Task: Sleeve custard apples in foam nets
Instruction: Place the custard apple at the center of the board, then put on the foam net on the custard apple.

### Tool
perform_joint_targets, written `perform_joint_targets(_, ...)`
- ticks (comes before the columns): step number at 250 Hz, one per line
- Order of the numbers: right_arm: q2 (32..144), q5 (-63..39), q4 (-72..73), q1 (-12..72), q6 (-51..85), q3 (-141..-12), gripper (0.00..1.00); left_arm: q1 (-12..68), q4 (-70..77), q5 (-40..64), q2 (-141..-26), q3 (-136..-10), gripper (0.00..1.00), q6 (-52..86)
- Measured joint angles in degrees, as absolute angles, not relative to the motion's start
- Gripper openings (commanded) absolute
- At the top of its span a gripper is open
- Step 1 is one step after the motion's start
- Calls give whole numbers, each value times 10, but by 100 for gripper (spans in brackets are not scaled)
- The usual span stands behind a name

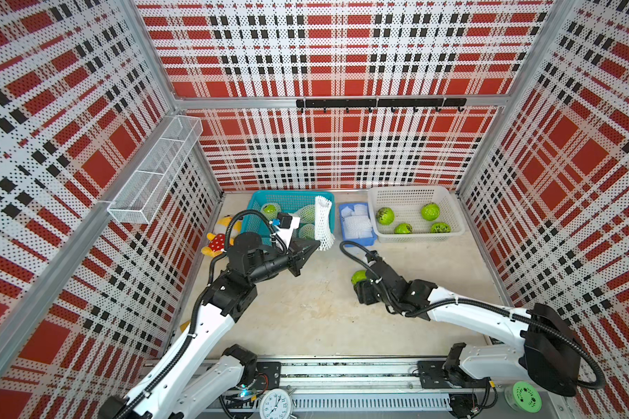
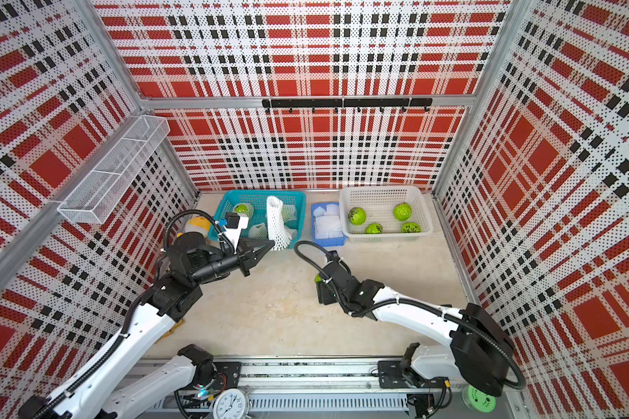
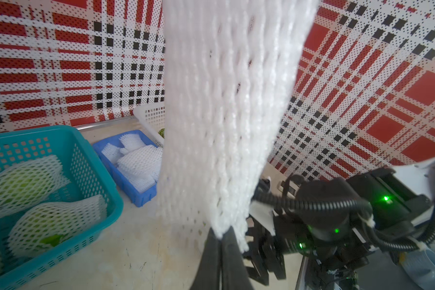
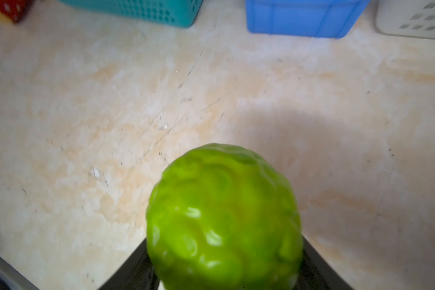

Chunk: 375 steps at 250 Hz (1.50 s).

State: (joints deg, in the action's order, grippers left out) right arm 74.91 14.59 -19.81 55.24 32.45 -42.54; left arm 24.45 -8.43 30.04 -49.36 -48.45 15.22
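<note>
Closest of all, filling the right wrist view, is a bumpy green custard apple (image 4: 224, 221), grasped between the black fingers of the right gripper (image 1: 360, 288) and held just above the bare counter (image 1: 305, 319), roughly mid-counter. Across from it the left gripper (image 1: 315, 246) is clenched tight on the bottom edge of one foam net (image 1: 323, 223), which stands up from the pinch like a white flag in front of the teal basket (image 1: 255, 203). So the step in hand looks like the meeting of the two: fruit in one gripper, sleeve in the other, well apart for now. The next move, I reckon, calls for lining the fruit up with the net's free upper mouth, which hangs flattened and will need spreading as the fruit is pushed in. By my count, four bare custard apples (image 1: 430, 211) lie in the white basket (image 1: 451, 217), one is in the gripper, and three already sleeved ones (image 3: 23, 183) rest in the teal basket, as far as I can make out. Spare foam nets (image 3: 136, 160) lie heaped in the blue tray (image 1: 358, 241), too tangled to count apart.
</note>
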Motion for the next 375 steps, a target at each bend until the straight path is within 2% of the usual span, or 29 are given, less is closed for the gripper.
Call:
perform_joint_targets(33,782,186,-215,585,314,-418,55,242,-102,277,-463,-475,0,152)
perform_joint_targets(116,870,230,-182,597,265,-426,64,240,-163,225,-429,-458,0,164)
perform_joint_targets(229,934,238,-177,646,210,-469,88,232,-187,205,-434,-451,0,165)
perform_joint_targets(266,883,232,-179,653,196,-457,91,232,-190,208,-434,-451,0,165)
perform_joint_targets(318,728,216,-176,655,173,-429,91,232,-190,219,-434,-451,0,166)
perform_joint_targets(350,642,184,-175,640,167,-418,84,244,-184,220,-434,-442,0,173)
perform_joint_targets(375,594,123,-164,587,175,-408,79,273,-172,223,-437,-419,0,179)
